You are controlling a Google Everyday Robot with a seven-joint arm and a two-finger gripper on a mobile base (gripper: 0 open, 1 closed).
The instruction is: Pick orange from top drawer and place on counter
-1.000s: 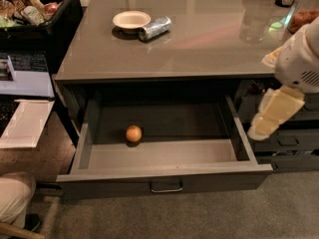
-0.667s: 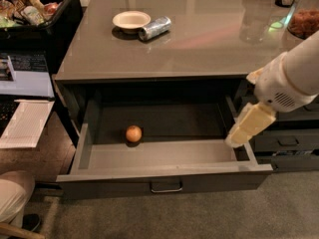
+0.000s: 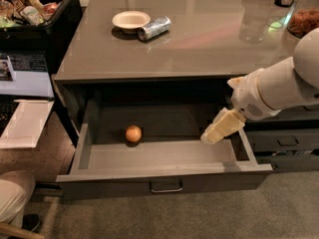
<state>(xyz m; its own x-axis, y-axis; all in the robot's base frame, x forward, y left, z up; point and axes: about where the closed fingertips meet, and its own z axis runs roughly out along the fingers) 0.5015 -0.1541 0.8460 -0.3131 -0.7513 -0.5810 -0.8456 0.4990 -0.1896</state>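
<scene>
Gripper (image 3: 217, 129) right of centre in frame, cream-coloured, angled down and to the left, tip inside the right end of the open drawer (image 3: 164, 174). It is spread open. Nothing seen in its grasp. It hangs above the drawer floor, near the right wall; contact with wall not clear.

White arm (image 3: 279, 86) comes in from the right edge, crossing in front of the counter edge.

Orange (image 3: 133, 133) sits on the drawer floor, left of centre, about midway between front and back, well apart from the gripper. Nothing else in the drawer.

Drawer pulled out towards the bottom of the frame, metal handle (image 3: 166, 186) centred on its front.

Counter (image 3: 199, 49) fills the upper middle, glossy, above the drawer. On it, upper left: pale bowl (image 3: 130, 20), silver can (image 3: 154, 28) lying on its side just right of the bowl, about touching. Upper right corner: jar (image 3: 304, 19) with reddish contents.

Closed lower drawers (image 3: 284, 143) at right, behind the arm. Black bin (image 3: 35, 14) of mixed items in the upper left corner. White sheet (image 3: 25, 123) at left edge.
</scene>
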